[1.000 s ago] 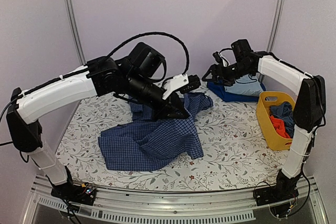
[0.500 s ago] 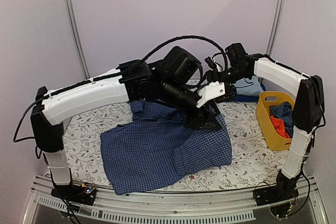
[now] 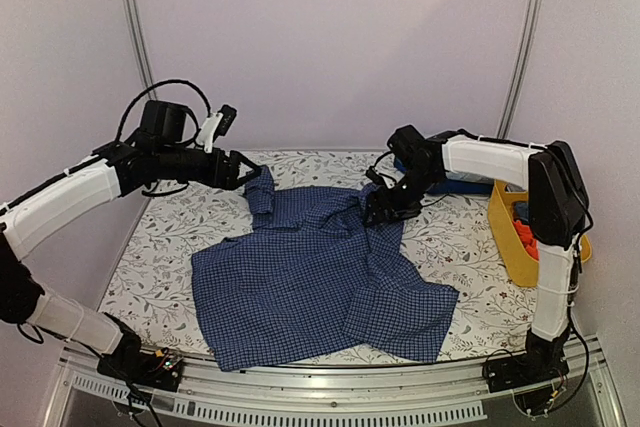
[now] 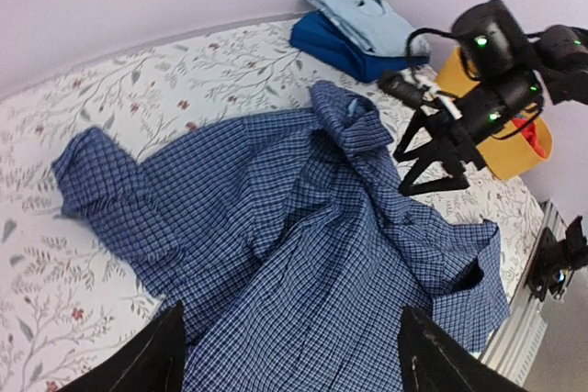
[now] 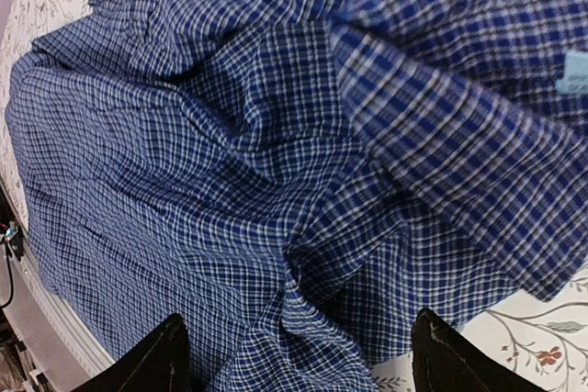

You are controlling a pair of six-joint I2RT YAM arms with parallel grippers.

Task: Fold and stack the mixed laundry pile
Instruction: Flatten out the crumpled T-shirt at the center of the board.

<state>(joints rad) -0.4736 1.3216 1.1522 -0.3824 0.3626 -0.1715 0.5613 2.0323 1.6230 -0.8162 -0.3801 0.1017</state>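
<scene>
Both pairs of jaws stand apart, left gripper near a sleeve and right gripper low over the collar, seemingly, of the shirt lying rumpled on the tabletop, so a pinch there could catch bunched layers and fold it crooked.

The blue checked shirt lies spread, rumpled; folded blue garments stacked beyond.
</scene>
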